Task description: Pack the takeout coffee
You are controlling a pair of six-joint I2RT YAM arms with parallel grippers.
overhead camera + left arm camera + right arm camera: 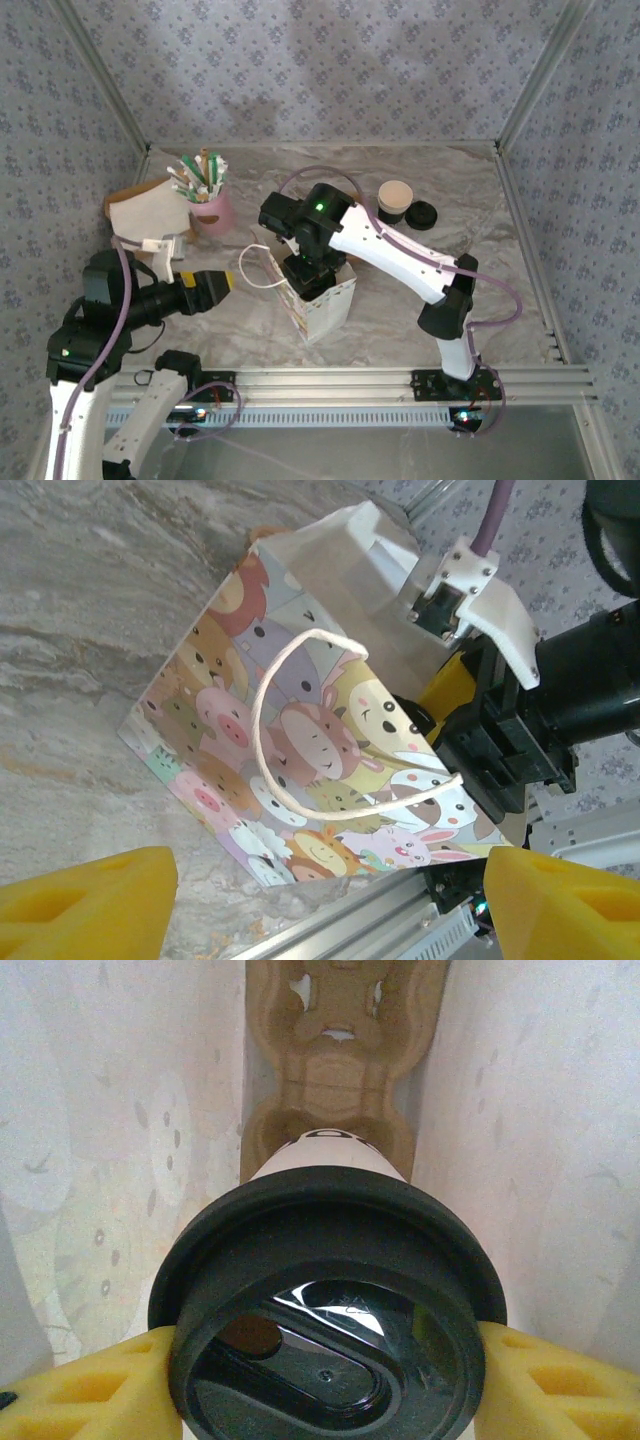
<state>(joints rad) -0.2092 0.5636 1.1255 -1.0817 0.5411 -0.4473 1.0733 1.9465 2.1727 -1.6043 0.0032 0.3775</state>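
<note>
I am holding the coffee cup (330, 1260) inside the bag (300, 730), right tool (325, 1390) gripping it; left tool (320, 900) hanging open. Next, I judge, seating it in the carrier (335, 1080).

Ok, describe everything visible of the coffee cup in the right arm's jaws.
The takeout coffee is a white paper cup under a glossy round black plastic lid with a recessed oval and a sip hole. It is held lid-up inside the white bag, above the brown pulp carrier. The right jaws' yellow tips clamp it from both sides below the lid. Contact with the carrier cannot be told.
</note>
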